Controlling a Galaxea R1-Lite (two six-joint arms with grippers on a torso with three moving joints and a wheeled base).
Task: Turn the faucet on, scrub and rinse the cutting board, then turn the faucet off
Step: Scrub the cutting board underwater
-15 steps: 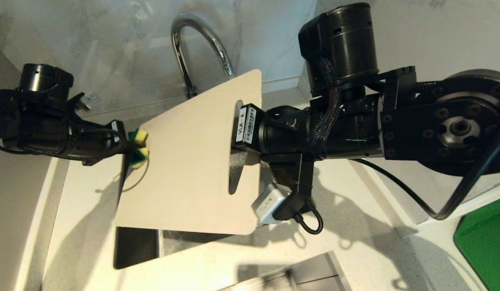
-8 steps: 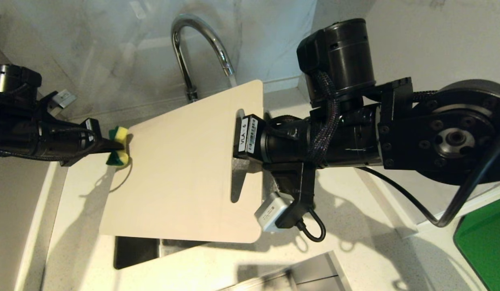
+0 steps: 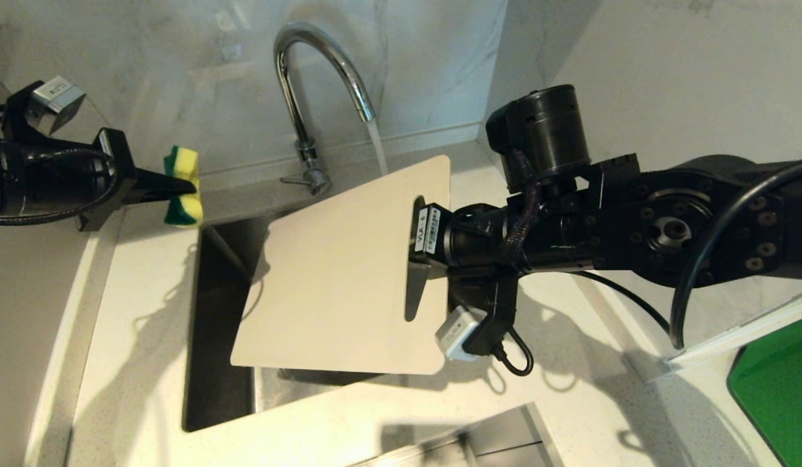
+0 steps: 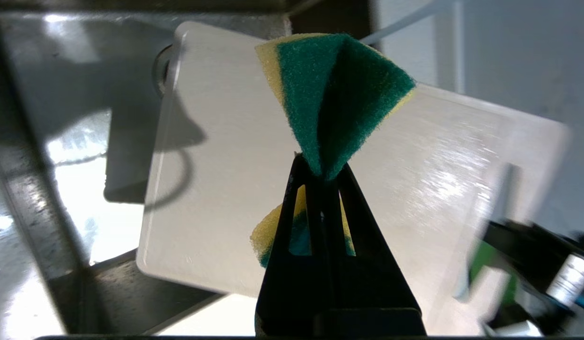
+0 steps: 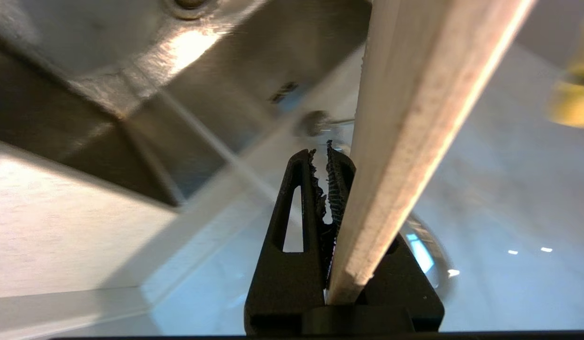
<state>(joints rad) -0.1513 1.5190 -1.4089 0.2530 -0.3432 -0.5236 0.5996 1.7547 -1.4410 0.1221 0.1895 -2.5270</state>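
The cutting board (image 3: 336,285), beige with a slot handle, hangs tilted over the sink. My right gripper (image 3: 419,256) is shut on its slot end; the right wrist view shows the board's edge (image 5: 414,118) wedged beside the fingers (image 5: 296,198). Water runs from the chrome faucet (image 3: 297,84) down behind the board's far corner. My left gripper (image 3: 192,188) is off to the left, apart from the board and shut on a folded green and yellow sponge (image 3: 180,185). In the left wrist view the sponge (image 4: 334,94) sticks out past the gripper (image 4: 320,172), with the board (image 4: 216,165) beyond it.
The steel sink (image 3: 216,383) lies below the board, set in a pale counter (image 3: 135,324). The faucet's small lever (image 3: 297,179) sits at its base by the back wall. A bright green board (image 3: 777,389) lies at the right edge.
My left gripper has drawn the sponge back to the left and up, off the board's edge. My right arm has shifted the board to the right, and its near end has sunk towards the sink.
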